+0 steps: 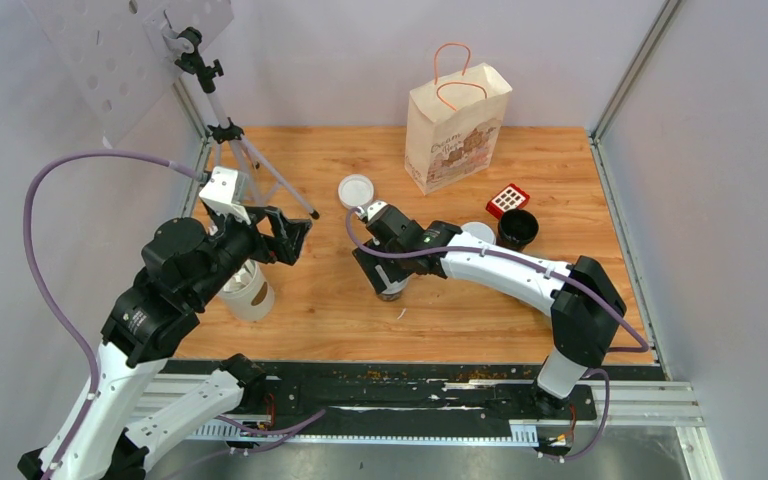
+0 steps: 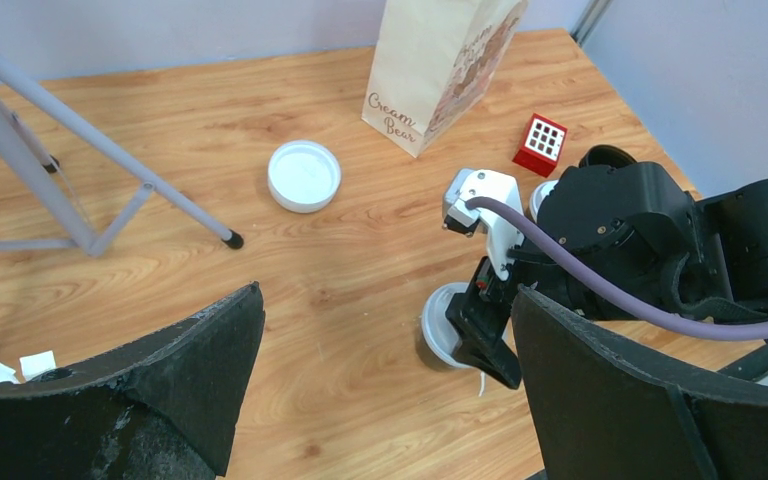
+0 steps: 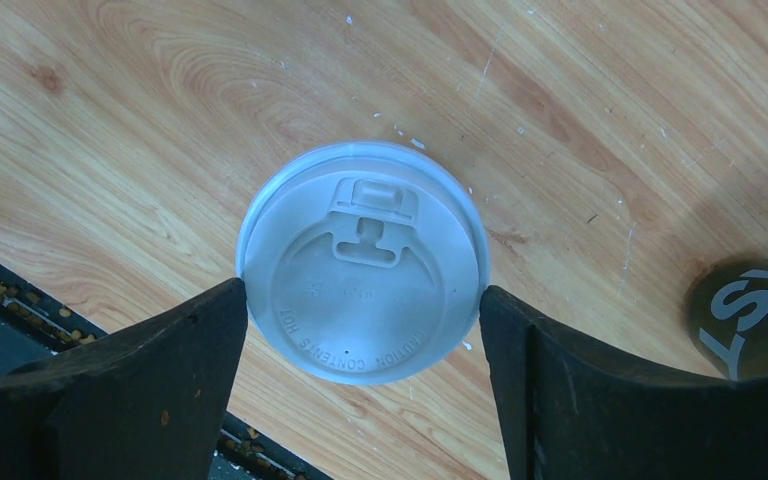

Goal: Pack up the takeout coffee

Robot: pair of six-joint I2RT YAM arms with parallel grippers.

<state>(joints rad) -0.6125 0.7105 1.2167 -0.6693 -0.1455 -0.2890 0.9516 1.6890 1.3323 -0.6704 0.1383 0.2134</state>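
Note:
One takeout coffee [image 3: 362, 265], a cup with a white sip lid, stands on the wooden table [image 1: 340, 310]. My right gripper [image 3: 362, 290] is open and straddles it from above, one fingertip at each side of the lid's rim; I cannot tell whether they touch. The left wrist view shows the same cup [image 2: 438, 325] under the right gripper. A second white-lidded cup [image 1: 478, 232] peeks out behind the right arm. My left gripper [image 2: 388, 300] hangs open and empty over bare wood, left of the cup. The paper bag [image 1: 457, 125] stands upright at the back.
A loose flat white lid [image 1: 356, 190] lies near the bag. A red box [image 1: 508, 199] and a dark lidless cup [image 1: 517, 228] sit at the right. A pale cup [image 1: 248, 290] stands under the left arm. Tripod legs [image 1: 260, 170] reach in at the back left.

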